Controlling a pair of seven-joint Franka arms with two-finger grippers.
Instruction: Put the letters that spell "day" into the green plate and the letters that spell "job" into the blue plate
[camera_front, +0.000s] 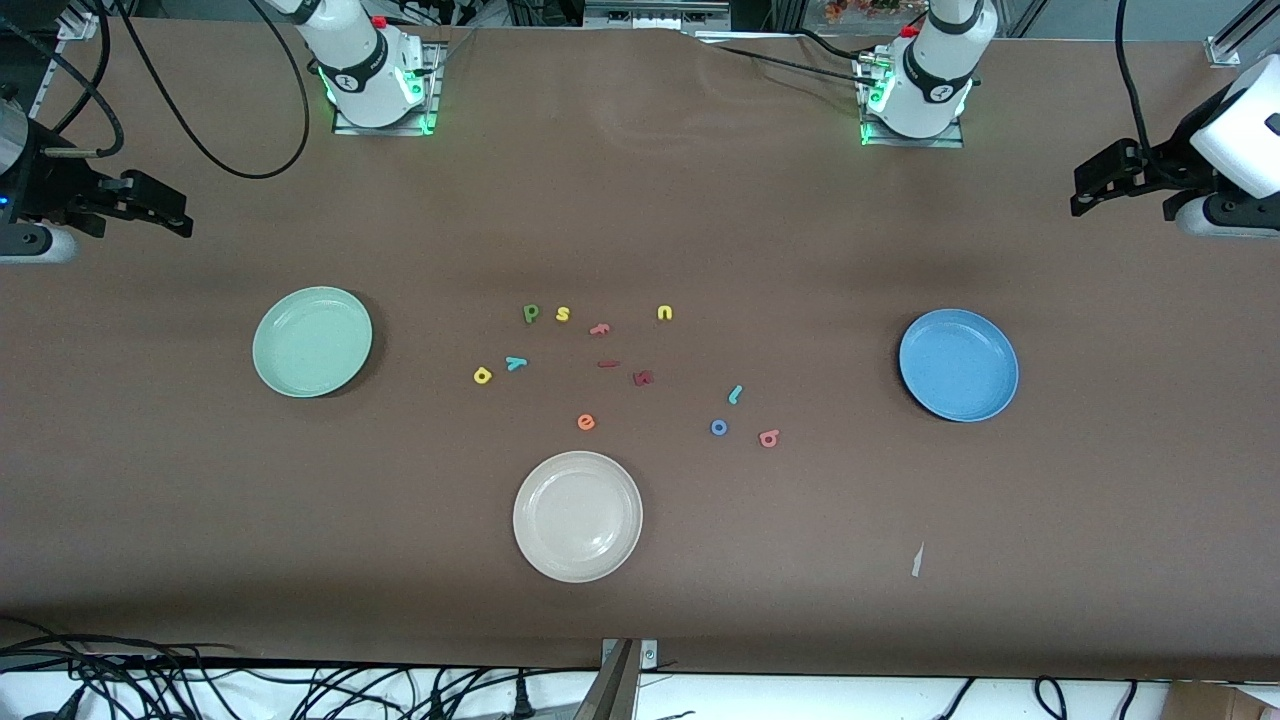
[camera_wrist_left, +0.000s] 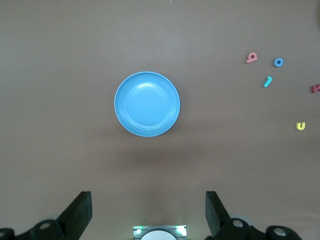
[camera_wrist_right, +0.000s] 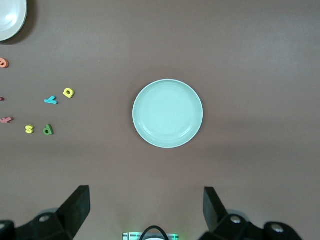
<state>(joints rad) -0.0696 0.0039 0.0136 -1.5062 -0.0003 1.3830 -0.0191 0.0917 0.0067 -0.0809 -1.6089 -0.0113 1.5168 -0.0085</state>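
Observation:
The green plate lies toward the right arm's end and the blue plate toward the left arm's end. Between them lie the green d, yellow a and teal y. Closer to the blue plate are the teal j, blue o and pink b. My right gripper hangs open and empty high over its end of the table. My left gripper hangs open and empty over its end.
A cream-white plate sits nearest the front camera. Among the letters lie a yellow s, a yellow u, an orange e and three reddish letters. A white scrap lies near the front edge.

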